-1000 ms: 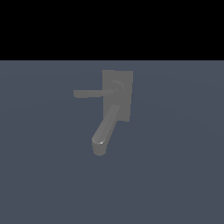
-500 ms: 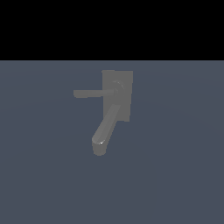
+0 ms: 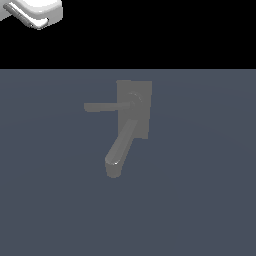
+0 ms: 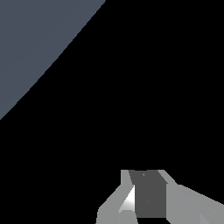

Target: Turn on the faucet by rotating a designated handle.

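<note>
Gripper (image 4: 148, 197) state unclear, holds nothing visible; one faucet (image 3: 134, 109), one handle (image 3: 105, 106).

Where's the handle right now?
In the exterior view the handle sticks out from the faucet's back plate toward the view's left, above the curved spout. Nothing touches it.

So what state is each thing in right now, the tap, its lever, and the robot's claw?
faucet: standing upright, nothing touching it.
handle: straight bar pointing toward the exterior view's left, untouched.
spout: angled down toward the exterior view's lower left, no water visible.
arm: white part just in view at the top corner, far from the faucet.
gripper: empty; open or shut is unclear.
</note>
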{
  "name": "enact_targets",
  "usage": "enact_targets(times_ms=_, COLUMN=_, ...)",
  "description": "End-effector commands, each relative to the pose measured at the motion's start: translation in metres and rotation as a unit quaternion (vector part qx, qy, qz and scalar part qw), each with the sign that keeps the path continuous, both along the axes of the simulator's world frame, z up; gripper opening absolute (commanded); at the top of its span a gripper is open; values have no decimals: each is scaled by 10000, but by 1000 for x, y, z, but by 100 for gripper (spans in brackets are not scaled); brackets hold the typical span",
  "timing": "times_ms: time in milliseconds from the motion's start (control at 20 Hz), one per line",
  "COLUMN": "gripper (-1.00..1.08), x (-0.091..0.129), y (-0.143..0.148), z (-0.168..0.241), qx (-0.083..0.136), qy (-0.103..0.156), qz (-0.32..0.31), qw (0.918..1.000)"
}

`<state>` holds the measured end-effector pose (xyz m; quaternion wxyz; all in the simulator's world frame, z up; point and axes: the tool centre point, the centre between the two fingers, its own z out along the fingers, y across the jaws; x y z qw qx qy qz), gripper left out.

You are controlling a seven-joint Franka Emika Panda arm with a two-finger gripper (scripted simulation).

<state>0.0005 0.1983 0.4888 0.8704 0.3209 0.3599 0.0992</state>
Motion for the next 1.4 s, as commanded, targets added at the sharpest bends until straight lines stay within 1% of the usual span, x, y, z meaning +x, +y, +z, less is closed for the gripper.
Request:
enact_targets(times_ms=0, gripper=-100, x=15, y=5, z=-35, qx=-395, qy=376, qz=94, qw=9985)
enact_targets(times_ms=150, gripper=-100, x=29, y=8, z=-78, qx=-829, qy=840, qz=193, qw=9928)
enact_targets(times_ms=300, gripper=-100, x=41, y=7, z=-124, qx=-1229, qy=1332, qz=285, qw=9830)
enact_targets(times_ms=450, gripper=-100, x=50, y=2, z=-173, qx=-1592, qy=1845, qz=372, qw=9691)
enact_targets(times_ms=650, gripper=-100, x=55, y=-8, z=-236, qx=-1993, qy=2514, qz=475, qw=9460)
enact_targets(times_ms=800, gripper=-100, x=55, y=-17, z=-276, qx=-2208, qy=2934, qz=538, qw=9286)
enact_targets(times_ms=1000, gripper=-100, x=52, y=-28, z=-317, qx=-2404, qy=3371, qz=602, qw=9082)
enact_targets(times_ms=1200, gripper=-100, x=48, y=-36, z=-346, qx=-2525, qy=3675, qz=647, qw=8927)
enact_targets(times_ms=1350, gripper=-100, x=45, y=-39, z=-361, qx=-2585, qy=3836, qz=680, qw=8840)
